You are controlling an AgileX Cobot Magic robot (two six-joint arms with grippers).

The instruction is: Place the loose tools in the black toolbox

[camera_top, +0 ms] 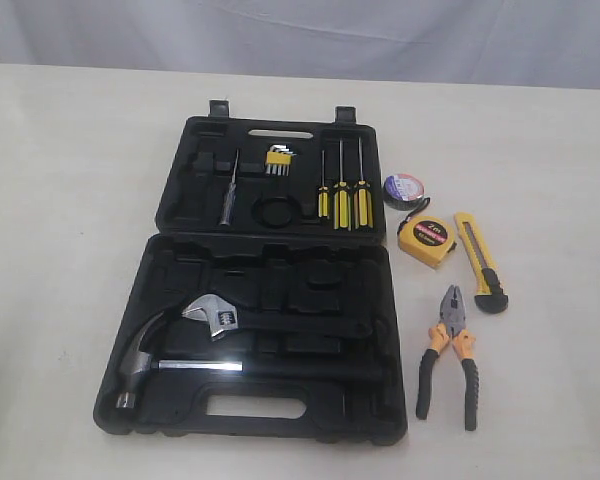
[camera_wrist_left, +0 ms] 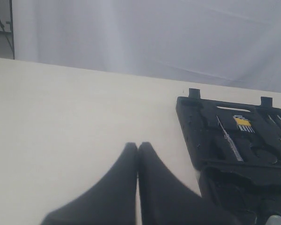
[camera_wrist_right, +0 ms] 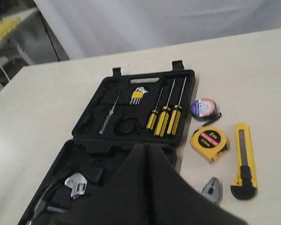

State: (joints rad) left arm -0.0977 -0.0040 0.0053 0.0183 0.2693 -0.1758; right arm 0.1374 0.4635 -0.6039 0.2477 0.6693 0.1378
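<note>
**Four loose tools lie beside the open toolbox; both hands clenched on nothing**

The black toolbox [camera_top: 355, 405] lies open and flat on the pale table [camera_top: 60, 250], with its lid towards the far edge and its base towards the near edge. In the lid sit three yellow-handled screwdrivers [camera_top: 342, 200], a set of hex keys [camera_top: 278, 160] in a yellow holder and a slim grey tool [camera_top: 228, 195]. In the base lie a steel hammer [camera_top: 155, 360] and, just above its shaft, an adjustable wrench [camera_top: 212, 315].

The loose tools are all on the table to the right of the box, and none of them is inside it. The dark tape roll [camera_top: 405, 189] with its white-purple label lies furthest back, just beside the lid's right edge. The yellow tape measure [camera_top: 426, 240], marked 2m, is next to it and looks to touch it or nearly so. The yellow-black utility knife [camera_top: 480, 262] lies to the right of the tape measure, its black end pointing towards the near edge. The orange-black pliers [camera_top: 450, 350] lie nearest the front, beside the base, with their handles spread slightly apart.

Neither arm shows in the exterior view. The left hand [camera_wrist_left: 137, 146] is clenched, its two dark fingers pressed together with nothing between them, over bare table beside the box. The right hand [camera_wrist_right: 147, 149] is likewise clenched and empty, above the box's base, with the loose tools in sight beyond it.
</note>
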